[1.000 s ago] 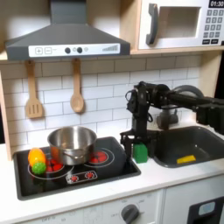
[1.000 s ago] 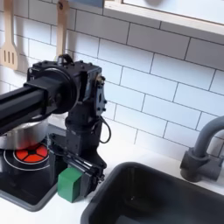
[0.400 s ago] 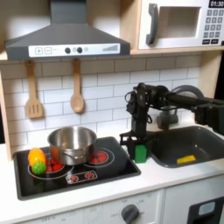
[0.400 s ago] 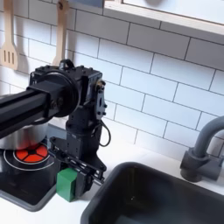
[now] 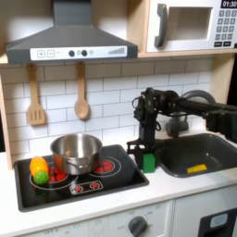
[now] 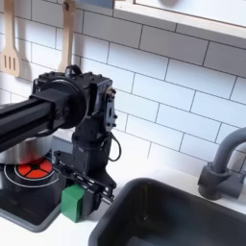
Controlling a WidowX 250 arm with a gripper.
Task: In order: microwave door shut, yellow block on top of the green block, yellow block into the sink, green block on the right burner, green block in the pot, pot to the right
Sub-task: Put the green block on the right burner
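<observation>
Right now the gripper (image 6: 77,195) points down w/ fingers pinched on the green block (image 6: 72,200), just beside the sink (image 6: 163,216) rim; yellow block (image 5: 196,168) lies inside.

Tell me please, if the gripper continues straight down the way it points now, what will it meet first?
The gripper points down, with the green block between its fingers. Straight on, the block would probably meet the white counter edge between cooktop and sink first; whether it already touches is unclear.
</observation>
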